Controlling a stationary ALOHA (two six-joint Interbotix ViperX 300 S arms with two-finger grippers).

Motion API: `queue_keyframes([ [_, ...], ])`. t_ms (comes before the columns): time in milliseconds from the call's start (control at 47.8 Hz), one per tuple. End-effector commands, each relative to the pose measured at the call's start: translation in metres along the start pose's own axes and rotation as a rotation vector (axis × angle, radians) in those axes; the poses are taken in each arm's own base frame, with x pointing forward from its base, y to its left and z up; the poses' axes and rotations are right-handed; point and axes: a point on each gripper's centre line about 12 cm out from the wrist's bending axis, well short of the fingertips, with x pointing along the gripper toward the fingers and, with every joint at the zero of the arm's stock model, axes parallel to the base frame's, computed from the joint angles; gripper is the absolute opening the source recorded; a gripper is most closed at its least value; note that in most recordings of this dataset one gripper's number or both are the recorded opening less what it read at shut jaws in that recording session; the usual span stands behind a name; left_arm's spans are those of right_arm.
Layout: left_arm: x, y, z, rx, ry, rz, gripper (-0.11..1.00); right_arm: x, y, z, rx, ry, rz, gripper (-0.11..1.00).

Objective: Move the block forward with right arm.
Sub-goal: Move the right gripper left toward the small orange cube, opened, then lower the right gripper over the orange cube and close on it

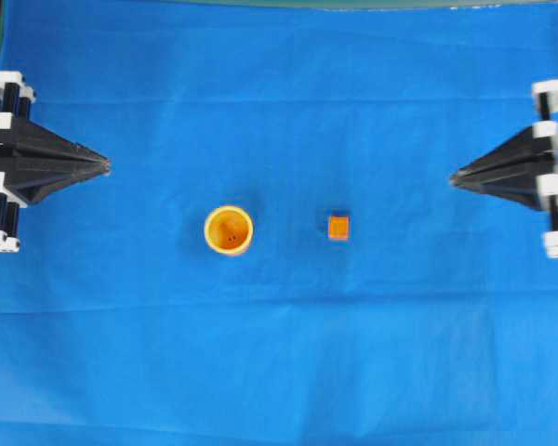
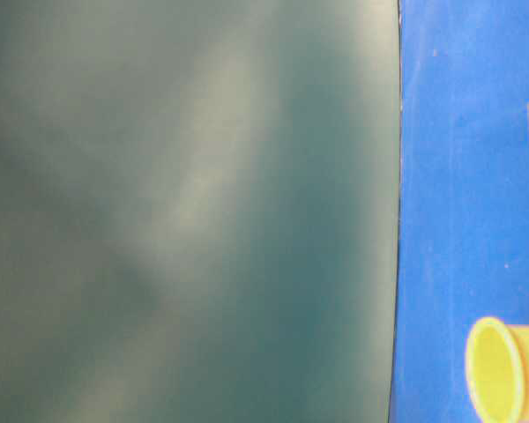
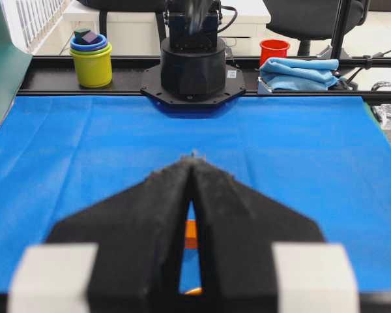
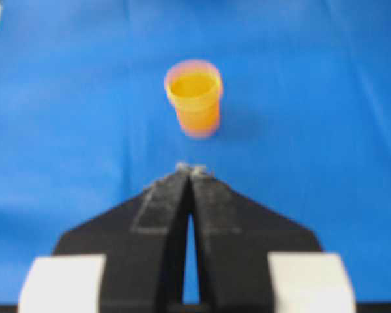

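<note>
Orange small cube block (image 1: 338, 228) sits untouched beside the round yellow-orange cup (image 1: 229, 229); right gripper (image 1: 456, 176), fingers closed and empty, is already moving, still well apart.

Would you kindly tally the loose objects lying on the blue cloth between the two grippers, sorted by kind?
Cups: 1, the yellow-orange cup
Blocks: 1, the orange block
Total: 2

Blue tablecloth (image 1: 279, 372); possibly office chairs (image 3: 313, 16) behind.
</note>
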Motion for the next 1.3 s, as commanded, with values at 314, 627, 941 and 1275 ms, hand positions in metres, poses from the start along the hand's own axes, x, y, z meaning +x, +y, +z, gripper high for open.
queue_keyframes([
  [314,0.003,0.0,0.016,-0.003,-0.041,0.002,0.0,0.074,0.0,0.009,0.003,0.296,-0.054,0.0],
  [627,0.003,0.001,0.015,0.003,-0.028,0.003,0.0,0.116,-0.001,0.008,-0.04,0.461,-0.081,0.11],
  [941,0.003,0.001,0.021,0.002,-0.04,0.002,0.0,0.144,-0.006,-0.017,-0.102,0.573,-0.081,0.52],
  [1275,0.004,0.001,0.025,0.003,-0.051,0.002,0.0,0.175,-0.013,-0.056,-0.172,0.682,-0.068,0.52],
])
